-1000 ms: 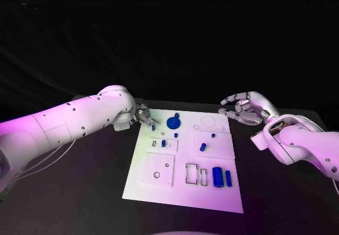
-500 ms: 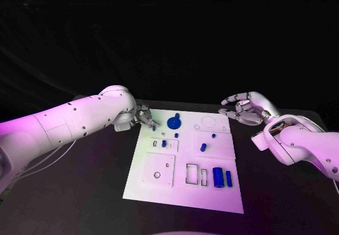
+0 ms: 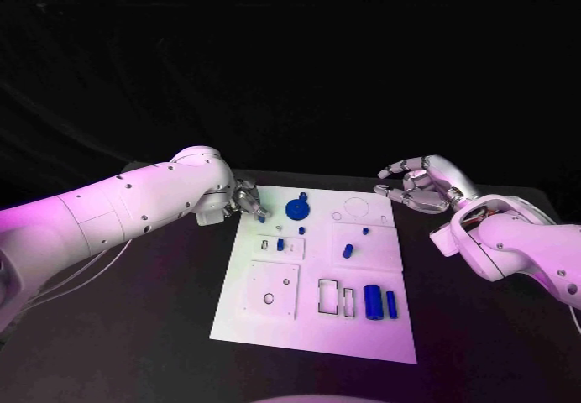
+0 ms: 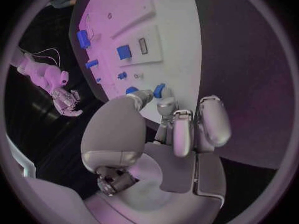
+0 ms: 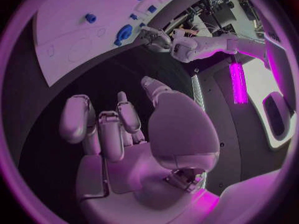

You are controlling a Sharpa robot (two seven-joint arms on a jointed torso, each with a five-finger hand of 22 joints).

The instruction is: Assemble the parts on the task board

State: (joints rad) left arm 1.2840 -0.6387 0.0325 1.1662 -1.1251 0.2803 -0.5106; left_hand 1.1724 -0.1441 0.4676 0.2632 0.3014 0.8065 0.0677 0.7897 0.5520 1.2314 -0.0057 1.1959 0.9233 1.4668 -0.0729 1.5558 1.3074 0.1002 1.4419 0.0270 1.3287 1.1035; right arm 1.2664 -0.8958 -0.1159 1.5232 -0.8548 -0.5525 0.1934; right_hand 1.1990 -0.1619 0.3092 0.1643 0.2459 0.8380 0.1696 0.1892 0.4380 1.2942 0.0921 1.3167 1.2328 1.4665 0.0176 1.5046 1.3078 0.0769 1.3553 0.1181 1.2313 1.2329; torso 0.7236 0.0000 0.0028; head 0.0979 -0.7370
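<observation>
One small blue part sits at our left hand's fingertips, not yet pinched, at the far left corner of the task board, our right hand hangs open holding nothing, and we think a loose pinch could drop it.

A black table carries the white task board, which lies flat at its middle and reaches from the near part toward the far edge, with dark tabletop bare on the left and right of it.
</observation>
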